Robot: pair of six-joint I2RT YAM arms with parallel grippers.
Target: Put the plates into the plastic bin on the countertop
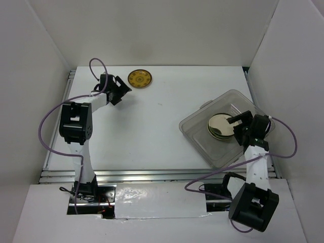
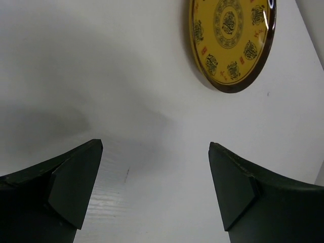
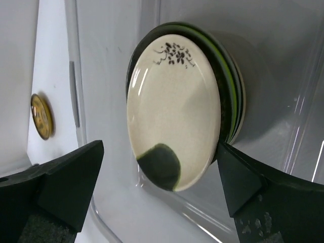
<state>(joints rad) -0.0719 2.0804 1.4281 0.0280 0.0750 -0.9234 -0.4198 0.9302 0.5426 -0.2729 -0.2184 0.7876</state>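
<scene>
Nearest, the right gripper [image 3: 158, 163] hung spread and empty over the clear shallow plastic bin [image 1: 195, 130]. Below it sat a stack of small round saucers topped by a cream floral plate [image 3: 172, 116], with a lime green rim [image 3: 231, 96] showing beneath.

Farther out, the left gripper [image 2: 155, 152] was wide open and held nothing, low over the white countertop [image 1: 162, 126]. It was just short of the mustard-yellow patterned plate [image 2: 230, 40], which lay flat near the far edge.

Judgement: probably the last plate outside. Advance, straddle the near rim, work one finger under the lip, close gently. The glazed rim would likely slip.
</scene>
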